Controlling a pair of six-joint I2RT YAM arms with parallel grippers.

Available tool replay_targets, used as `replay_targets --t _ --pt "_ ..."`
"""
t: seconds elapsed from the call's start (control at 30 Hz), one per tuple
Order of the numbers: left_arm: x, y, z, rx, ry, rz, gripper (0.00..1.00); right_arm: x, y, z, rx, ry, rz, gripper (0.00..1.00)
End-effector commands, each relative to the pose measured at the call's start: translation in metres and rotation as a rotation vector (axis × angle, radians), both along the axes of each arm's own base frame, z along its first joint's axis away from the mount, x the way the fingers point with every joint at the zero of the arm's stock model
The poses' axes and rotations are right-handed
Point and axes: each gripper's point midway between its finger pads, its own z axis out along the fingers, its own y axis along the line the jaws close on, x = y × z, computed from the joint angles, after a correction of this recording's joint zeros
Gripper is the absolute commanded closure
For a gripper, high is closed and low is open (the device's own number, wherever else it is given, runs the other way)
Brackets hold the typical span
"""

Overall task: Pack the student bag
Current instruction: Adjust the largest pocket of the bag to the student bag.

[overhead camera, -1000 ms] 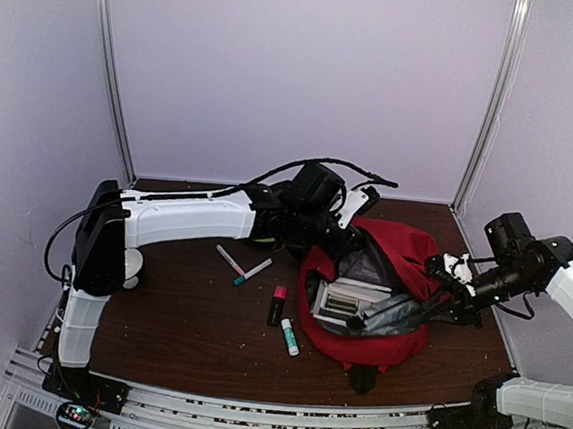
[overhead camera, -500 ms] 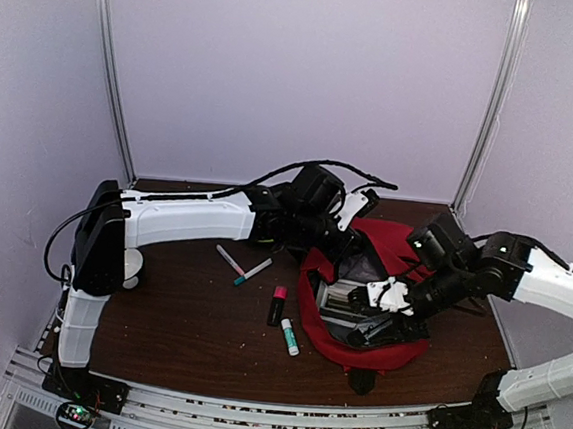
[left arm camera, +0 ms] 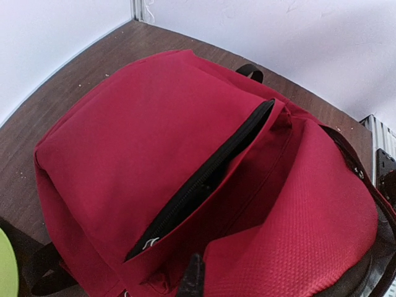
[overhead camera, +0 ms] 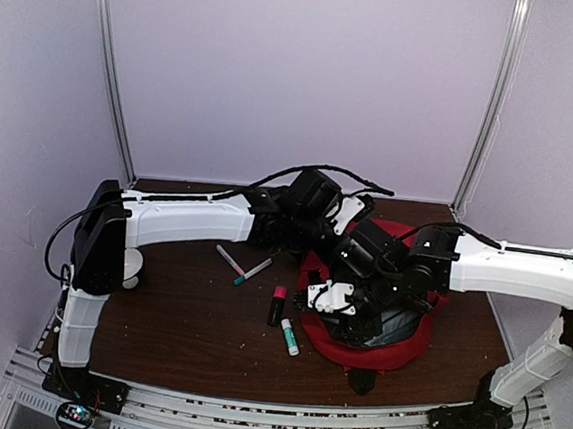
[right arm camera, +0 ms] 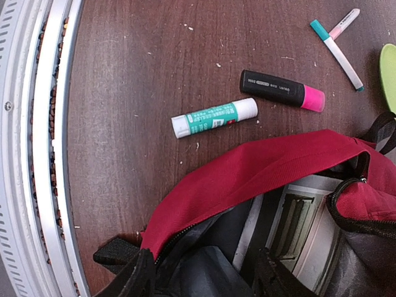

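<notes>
Right gripper (right arm camera: 207, 275) over bag (right arm camera: 247, 173) mouth, jaws spread, nothing held. Bag lies right of centre, loose items just left of it. Likely step: close on bag mouth and work it. When fetching items later, lift clear of red rim before you swing left; take glue stick (right arm camera: 213, 117) first, across its middle. Highlighter (right arm camera: 281, 90), pens (right arm camera: 337, 43) farther. Left gripper (left arm camera: 192, 278) at far side, closed, seemingly pinching bag fabric; hold your pinch, mouth open. Bag long axis roughly near-to-far, mouth up, black loop (overhead camera: 360, 380) at near end.

student bag (right arm camera: 247, 176) 1 | glue stick (right arm camera: 214, 117) 1 | highlighter (right arm camera: 281, 90) 1 | pens (right arm camera: 337, 54) 2
</notes>
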Motion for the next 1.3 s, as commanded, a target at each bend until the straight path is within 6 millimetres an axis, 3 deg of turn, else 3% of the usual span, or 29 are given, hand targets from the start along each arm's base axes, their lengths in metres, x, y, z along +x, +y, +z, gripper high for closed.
replay_targets --t 0.0,0.33,0.37,0.47,0.5,0.57,0.73,0.83,0.9,1.1,1.27 --pt "0.014 0.012 0.024 -0.003 -0.083 0.016 1.0 0.002 -0.003 -0.016 -0.054 -0.008 -0.033 0.44" --pt "0.012 0.012 0.023 0.003 -0.081 0.003 1.0 -0.014 0.003 -0.04 -0.119 0.102 0.004 0.45" --pt "0.014 0.013 0.022 0.009 -0.084 0.009 1.0 -0.011 0.004 -0.041 -0.12 0.092 -0.008 0.48" --pt "0.015 0.015 0.019 0.02 -0.084 0.017 1.0 -0.006 0.005 -0.04 -0.12 0.067 -0.027 0.74" --pt "0.015 0.015 0.02 0.018 -0.085 0.015 1.0 -0.005 0.006 -0.037 -0.114 0.065 -0.027 0.89" --pt "0.014 0.015 0.02 0.018 -0.085 0.01 1.0 -0.008 0.01 -0.022 -0.068 0.066 -0.014 1.0" --pt "0.012 0.018 0.013 0.04 -0.084 0.001 1.0 -0.02 0.023 0.061 0.135 0.047 0.039 1.0" --pt "0.011 0.019 0.008 0.056 -0.079 -0.005 1.0 -0.017 0.024 0.088 0.148 0.026 0.036 1.0" --pt "0.011 0.019 0.007 0.06 -0.078 -0.007 1.0 -0.008 0.024 0.09 0.156 -0.01 0.017 1.0" --pt "0.008 0.024 0.001 0.083 -0.067 -0.012 1.0 0.004 0.024 0.061 0.109 -0.016 0.002 1.0" --pt "-0.007 0.04 -0.006 0.134 -0.065 -0.062 1.0 -0.016 0.009 0.075 0.133 0.038 0.048 0.83"
